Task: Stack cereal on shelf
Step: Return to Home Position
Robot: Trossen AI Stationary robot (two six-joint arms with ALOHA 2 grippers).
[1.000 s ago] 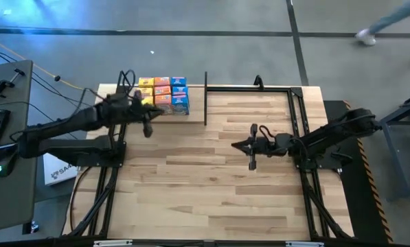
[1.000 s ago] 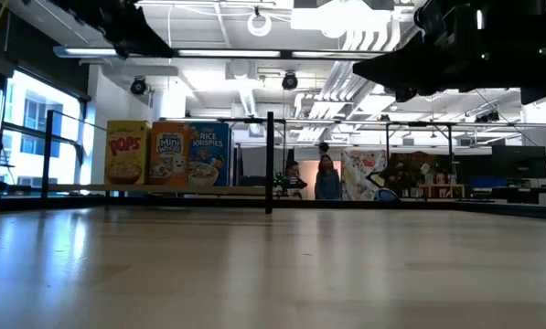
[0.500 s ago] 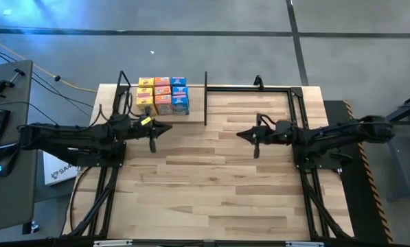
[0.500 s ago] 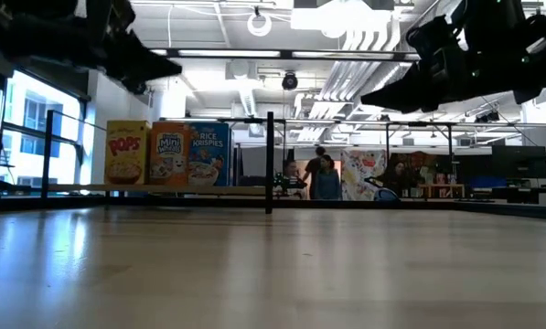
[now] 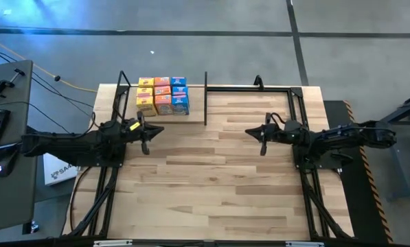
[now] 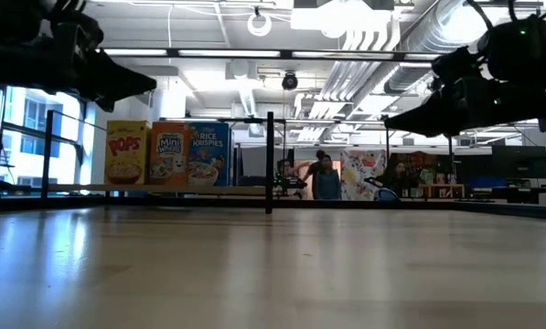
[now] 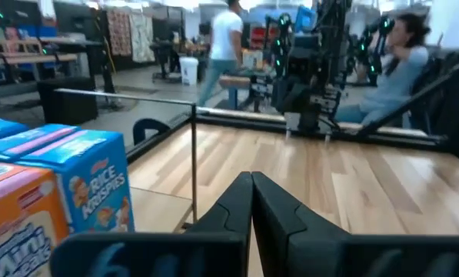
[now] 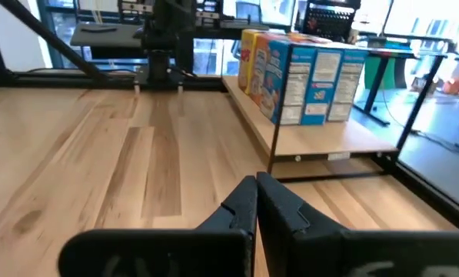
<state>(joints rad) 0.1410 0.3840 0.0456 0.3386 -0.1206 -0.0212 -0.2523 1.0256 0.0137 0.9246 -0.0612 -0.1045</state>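
Yellow, orange, blue cereal (image 5: 163, 95) is sitting on shelf (image 5: 196, 99) at eleven o'clock; left gripper (image 5: 148, 132) and right gripper (image 5: 259, 134), pinched closed and empty, are retreating homeward, so stacking is looking finished.

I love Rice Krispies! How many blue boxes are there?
3 blue boxes, in a line front to back on the shelf, beside the orange ones. None seems hidden.

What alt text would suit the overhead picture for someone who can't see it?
From above, nine small cereal boxes, yellow, orange and blue, stand on a small shelf at the top-left corner of a wooden table. Two dark robot arms reach in from either side, the left hand and the right hand both shut and empty, pointing at each other.
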